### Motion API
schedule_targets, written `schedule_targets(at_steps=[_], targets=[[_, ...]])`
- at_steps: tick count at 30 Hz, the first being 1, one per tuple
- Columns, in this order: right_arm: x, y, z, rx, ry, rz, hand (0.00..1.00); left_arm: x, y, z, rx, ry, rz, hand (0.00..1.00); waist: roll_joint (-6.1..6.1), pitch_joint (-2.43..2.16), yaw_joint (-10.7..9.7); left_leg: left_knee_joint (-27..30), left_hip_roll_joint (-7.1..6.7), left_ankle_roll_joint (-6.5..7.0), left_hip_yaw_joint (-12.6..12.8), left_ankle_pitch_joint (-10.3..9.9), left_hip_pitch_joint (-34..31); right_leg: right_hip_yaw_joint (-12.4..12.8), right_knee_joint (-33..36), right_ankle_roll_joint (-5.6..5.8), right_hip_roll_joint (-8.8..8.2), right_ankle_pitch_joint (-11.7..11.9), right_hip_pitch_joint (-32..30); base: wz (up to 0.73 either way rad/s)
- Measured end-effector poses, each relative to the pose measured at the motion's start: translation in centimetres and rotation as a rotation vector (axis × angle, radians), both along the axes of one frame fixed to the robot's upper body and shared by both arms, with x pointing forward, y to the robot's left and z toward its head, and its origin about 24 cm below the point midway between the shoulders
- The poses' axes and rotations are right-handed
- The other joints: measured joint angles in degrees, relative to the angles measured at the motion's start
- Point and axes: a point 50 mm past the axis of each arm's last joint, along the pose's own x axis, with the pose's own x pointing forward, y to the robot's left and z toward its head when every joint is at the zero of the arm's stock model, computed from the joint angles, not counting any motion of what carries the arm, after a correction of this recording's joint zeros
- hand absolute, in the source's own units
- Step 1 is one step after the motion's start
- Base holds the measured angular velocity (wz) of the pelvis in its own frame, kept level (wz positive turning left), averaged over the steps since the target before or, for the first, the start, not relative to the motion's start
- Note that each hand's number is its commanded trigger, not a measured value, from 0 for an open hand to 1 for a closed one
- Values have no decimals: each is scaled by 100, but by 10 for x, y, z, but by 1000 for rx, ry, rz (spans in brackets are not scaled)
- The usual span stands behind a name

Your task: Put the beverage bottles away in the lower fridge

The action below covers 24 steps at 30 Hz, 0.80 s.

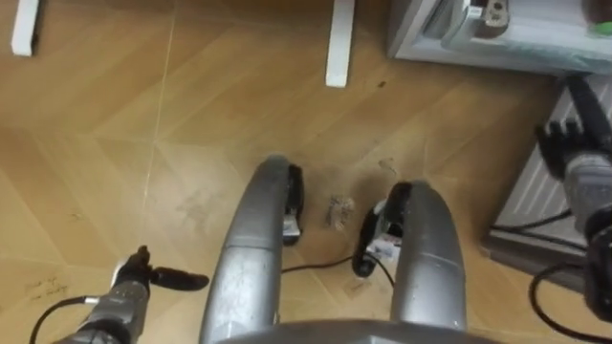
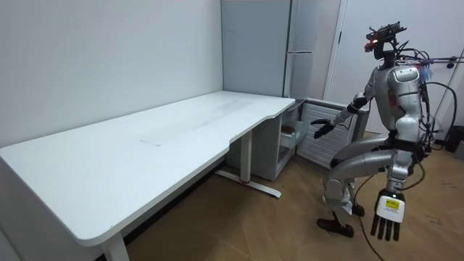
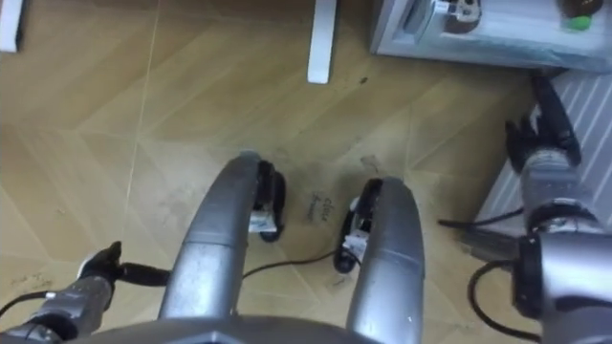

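Note:
The tall grey fridge (image 2: 290, 43) stands beyond the white table, with its lower compartment (image 1: 478, 43) open at floor level. Inside it I see a pale can-like item (image 1: 492, 14) and something green (image 1: 598, 27). My right hand (image 1: 572, 143) is open and reaches out beside the white ribbed door panel (image 1: 540, 186), holding nothing. At my side, low over the wooden floor, my left hand (image 1: 143, 277) hangs open and empty. In the room view I stand with bent knees in front of the open compartment.
A large white table (image 2: 145, 145) fills the room view's left. Its white legs (image 1: 339, 43) stand on the floor just ahead of me. Bare wooden floor (image 1: 191, 143) stretches to my left.

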Motion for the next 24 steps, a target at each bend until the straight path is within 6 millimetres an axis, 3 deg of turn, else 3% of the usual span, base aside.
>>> schedule_targets(at_steps=[7,11,18,24], targets=[[22,-10,36,-46,-132,-3,0,-12,10,2,-7,6,17,0,-126,14,127,440,-117,21,-91,-94,-413,-51,433,15,-123,-195,-291,11],[24,-11,39,-49,-139,-16,0,-20,13,2,-30,1,67,0,-176,36,150,553,-181,70,-96,-149,-458,-20,563,58,-203,-271,-314,5],[24,-12,41,-60,-134,-38,0,-25,19,4,-37,1,53,0,-176,37,189,559,-252,79,-120,-154,-479,0,576,69,-223,-275,-338,0],[29,-13,50,-64,-139,-50,0,-49,26,4,-39,31,90,0,-171,35,258,556,-245,75,-101,-164,-430,42,617,61,-208,-290,-330,0]])
